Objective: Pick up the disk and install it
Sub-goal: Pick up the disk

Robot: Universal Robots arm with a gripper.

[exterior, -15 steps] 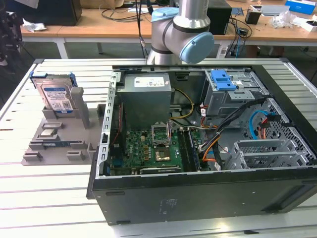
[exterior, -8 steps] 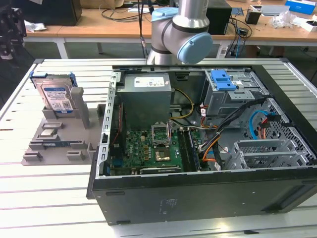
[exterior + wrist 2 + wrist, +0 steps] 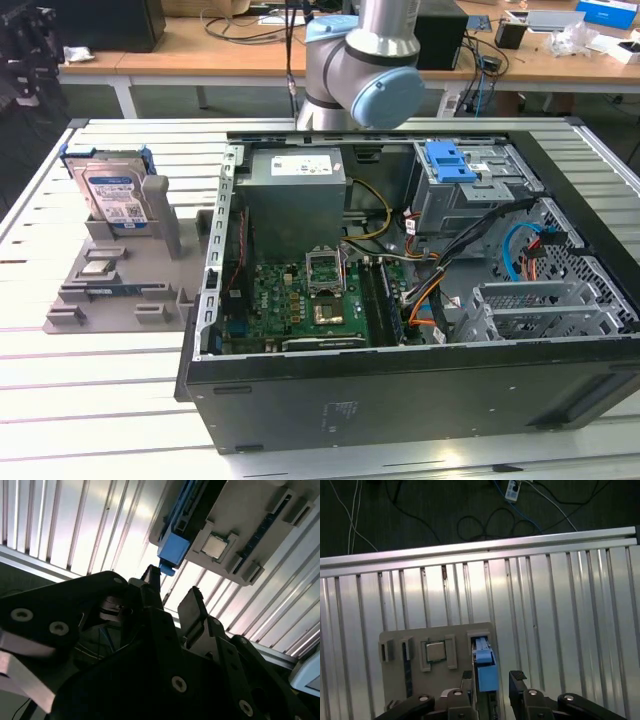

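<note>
First wrist view: the empty, open tool [image 3: 492,677] hangs above the blue-framed silver metal disk [image 3: 485,667]; pickup approach, likely needing square descent.

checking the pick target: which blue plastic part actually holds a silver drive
The one standing in the grey holder at the exterior view's left: the disk. The blue clip inside the computer case is bare.

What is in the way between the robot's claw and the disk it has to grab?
Nothing that I can see. In the first wrist view the open gripper points at the disk, which stands on edge in its grey holder, and only air shows between them.
</note>
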